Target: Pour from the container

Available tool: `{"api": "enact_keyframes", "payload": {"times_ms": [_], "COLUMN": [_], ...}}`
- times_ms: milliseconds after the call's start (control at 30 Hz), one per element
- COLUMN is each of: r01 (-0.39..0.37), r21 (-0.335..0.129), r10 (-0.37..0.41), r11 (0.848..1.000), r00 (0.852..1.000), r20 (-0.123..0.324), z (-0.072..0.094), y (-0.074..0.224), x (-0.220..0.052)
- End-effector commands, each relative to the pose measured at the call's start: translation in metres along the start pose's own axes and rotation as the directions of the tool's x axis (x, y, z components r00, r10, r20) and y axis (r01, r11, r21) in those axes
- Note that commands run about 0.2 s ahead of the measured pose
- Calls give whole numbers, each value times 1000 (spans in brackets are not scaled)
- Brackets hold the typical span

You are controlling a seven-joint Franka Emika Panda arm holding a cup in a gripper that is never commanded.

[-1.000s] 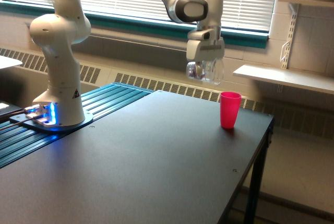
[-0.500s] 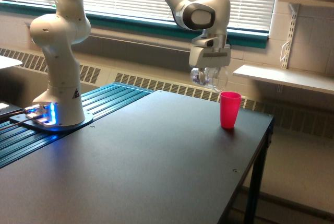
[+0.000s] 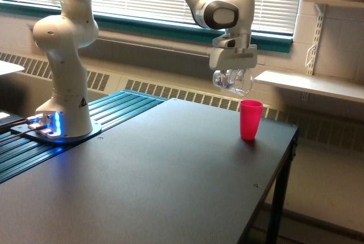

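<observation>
Gripper (image 3: 232, 72) clamped on the clear mug (image 3: 233, 81), now shifted toward the exterior view's right since a second ago, hanging just above and left of the pink cup (image 3: 251, 119) on the black table (image 3: 148, 170).

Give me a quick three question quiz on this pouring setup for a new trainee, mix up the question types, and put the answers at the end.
1. True or false: the gripper holds the small clear rounded mug in the air, off the black table.
2. Where does the opaque pink tapered cup stand? A) upright near the table's far edge, toward the exterior view's right; B) on its side beside the arm's white base; C) on the wall shelf.
3. Fill in: the clear mug hangs above the pink cup and slightly toward the exterior view's ____.

Key
1. True.
2. A.
3. Left.
</observation>
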State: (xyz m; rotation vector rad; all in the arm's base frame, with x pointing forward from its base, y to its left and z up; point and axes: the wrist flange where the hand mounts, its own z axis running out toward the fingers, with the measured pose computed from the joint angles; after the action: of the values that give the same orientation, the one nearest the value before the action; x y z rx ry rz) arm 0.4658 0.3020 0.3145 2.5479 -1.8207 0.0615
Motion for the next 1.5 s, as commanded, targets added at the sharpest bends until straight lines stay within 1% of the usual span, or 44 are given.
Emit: {"api": "enact_keyframes", "payload": {"times_ms": [33, 133, 367, 400, 533, 700, 833, 1167, 1233, 1300, 1433, 1500], "r01": [41, 60, 45, 63, 58, 34, 23, -11, -25, -35, -45, -46], "r21": [-13, -15, -16, -13, -19, -35, -45, -66, -73, -81, -94, -95], "r10": [-41, -60, -45, -63, -57, -32, -20, 17, 30, 41, 55, 55], "r11": [999, 998, 999, 998, 998, 999, 999, 998, 997, 996, 995, 994], "r00": [999, 998, 999, 998, 998, 998, 998, 996, 997, 996, 993, 994], "r20": [-7, -11, -2, 6, 22, 46, 52, 83, 76, 80, 108, 98], "z": [4, 6, 7, 1, -1, 0, 1, 3, 3, 4, 6, 6], "y": [9, 9, 5, 3, -1, -6, -12, -27, -29, -31, -34, -35], "x": [-26, -28, -19, -20, -16, -10, -7, -1, -1, 0, -1, -3]}}
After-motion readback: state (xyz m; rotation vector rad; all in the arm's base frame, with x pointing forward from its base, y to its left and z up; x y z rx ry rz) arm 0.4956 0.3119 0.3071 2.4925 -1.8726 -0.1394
